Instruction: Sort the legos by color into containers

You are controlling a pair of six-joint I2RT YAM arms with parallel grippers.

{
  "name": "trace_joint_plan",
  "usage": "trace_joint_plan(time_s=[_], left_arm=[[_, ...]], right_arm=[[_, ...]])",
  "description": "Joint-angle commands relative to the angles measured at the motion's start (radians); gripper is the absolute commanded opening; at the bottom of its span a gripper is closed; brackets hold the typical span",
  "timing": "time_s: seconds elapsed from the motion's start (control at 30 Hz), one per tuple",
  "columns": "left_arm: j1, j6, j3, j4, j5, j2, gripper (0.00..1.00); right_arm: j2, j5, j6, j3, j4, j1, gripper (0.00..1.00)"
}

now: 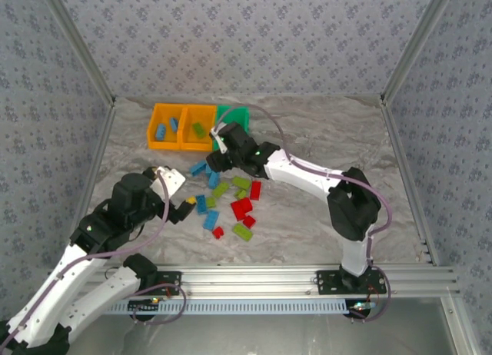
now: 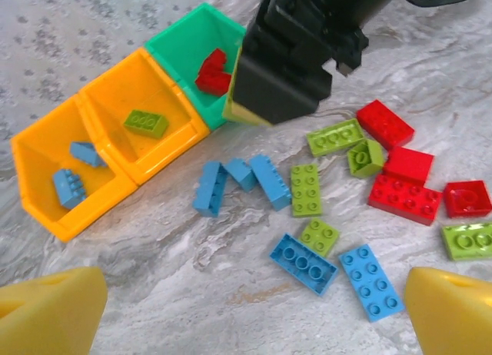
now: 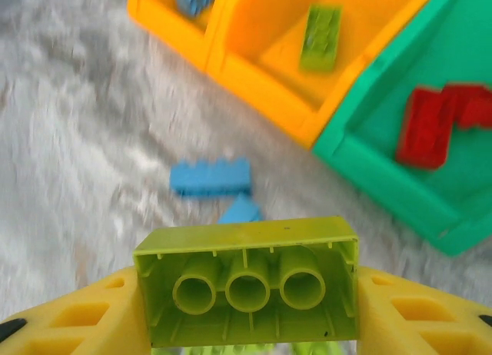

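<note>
- a lime green brick is clamped in the right gripper, near the green bin.
- the left gripper is held wide open above loose legos.

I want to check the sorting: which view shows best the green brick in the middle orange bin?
Left wrist: the green brick is sharp, studs visible. Right wrist shows it blurred; top external, tiny.

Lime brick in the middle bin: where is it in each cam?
Top external: lime brick upper left of centre, inside the middle bin.
Left wrist: lime brick left of centre, upper half.
Right wrist: lime brick near the top, right of centre.
Shared landmark: green bin, next in the row.
</note>
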Motion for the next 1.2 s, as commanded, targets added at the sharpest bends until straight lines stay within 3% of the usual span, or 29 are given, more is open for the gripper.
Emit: trace_joint_plan(time_s=[0.0,0.17,0.37,0.5,0.57,0.73,0.93,1.03,1.17], left_arm=[[0.029,-0.029,-0.009,0.037,-0.033,-0.016,0.99],[0.039,-0.029,-0.023,0.037,-0.029,-0.017,0.99],[0.042,-0.030,-0.023,0.037,-0.023,-0.011,0.99],[0.044,-0.030,-0.025,0.037,-0.019,-0.010,0.99],[0.044,-0.028,-0.027,0.037,-0.018,-0.009,0.99],[0.049,-0.030,-0.024,0.037,-0.016,-0.008,0.99],[0.056,-0.034,-0.021,0.037,-0.002,-0.004,0.99],[0.063,-0.046,-0.016,0.037,0.002,0.007,0.99],[0.068,-0.133,-0.015,0.070,-0.019,0.038,0.99]], right_arm=[[0.110,0.025,0.008,0.083,0.208,-0.043,0.54],[0.336,0.009,-0.017,0.349,0.170,-0.089,0.54],[0.597,0.034,-0.135,0.726,-0.027,-0.098,0.54],[0.688,0.050,-0.172,0.901,-0.171,-0.096,0.65],[0.685,0.047,-0.176,0.904,-0.183,-0.093,0.75],[0.634,0.035,-0.186,0.872,-0.235,-0.097,0.76],[0.433,-0.007,-0.218,0.592,-0.110,-0.116,0.84],[0.350,-0.030,-0.191,0.528,-0.136,-0.125,0.84],[0.143,-0.085,-0.175,0.295,-0.105,-0.120,0.84]])
